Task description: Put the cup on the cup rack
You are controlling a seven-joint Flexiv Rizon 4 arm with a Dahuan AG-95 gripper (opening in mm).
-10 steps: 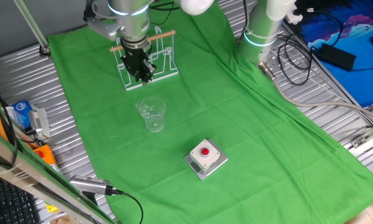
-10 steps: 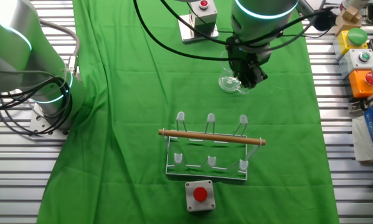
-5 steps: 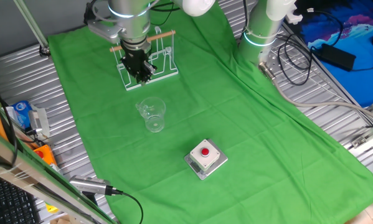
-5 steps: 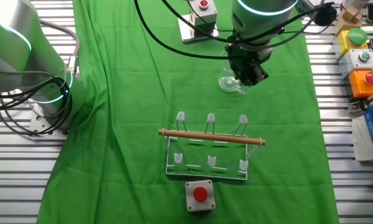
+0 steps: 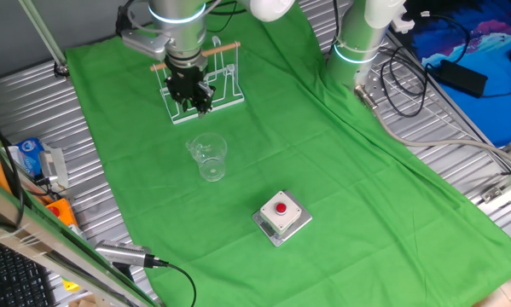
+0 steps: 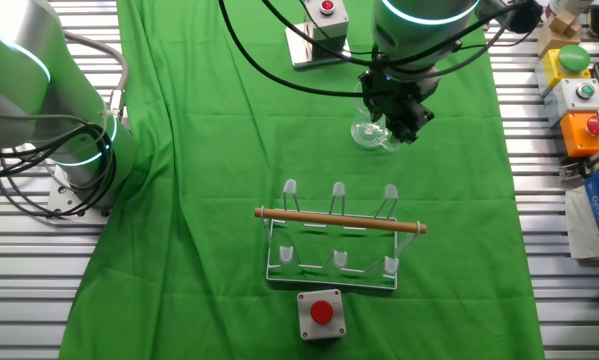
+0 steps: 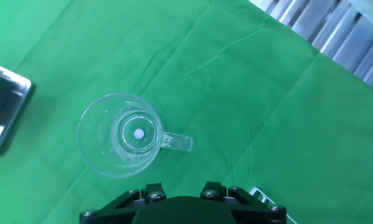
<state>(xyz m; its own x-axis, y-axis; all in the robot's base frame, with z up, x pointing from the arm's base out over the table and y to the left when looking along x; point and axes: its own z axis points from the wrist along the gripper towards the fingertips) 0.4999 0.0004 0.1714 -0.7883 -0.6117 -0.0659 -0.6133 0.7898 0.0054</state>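
The gripper [image 5: 191,98] hangs above the green cloth [image 5: 323,162], holding nothing. In the hand view only the base of its fingers shows along the bottom edge, so I cannot tell how far open it is, and the 2 fixed views are too dark and small to settle it.

Looking down from the hand, the cup [image 7: 121,143] stands upright on the cloth, mouth up, just ahead of the gripper, with its handle [image 7: 177,143] sticking out to the right of the picture. In one fixed view the cup [image 5: 208,158] sits apart from the gripper, nearer the camera, between the cup rack [image 5: 204,85] and the red-button box [image 5: 281,217]. The rack stands upright on the surface behind the gripper, its 6 prongs bare.

The step in hand appears to be the approach for the grasp. To do it well, the gripper likely needs to centre over the cup's rim or wall, turn so the jaws clear the handle, and come down straight. Clear thin plastic probably slips and tips easily, so a gentle, square close seems wise.
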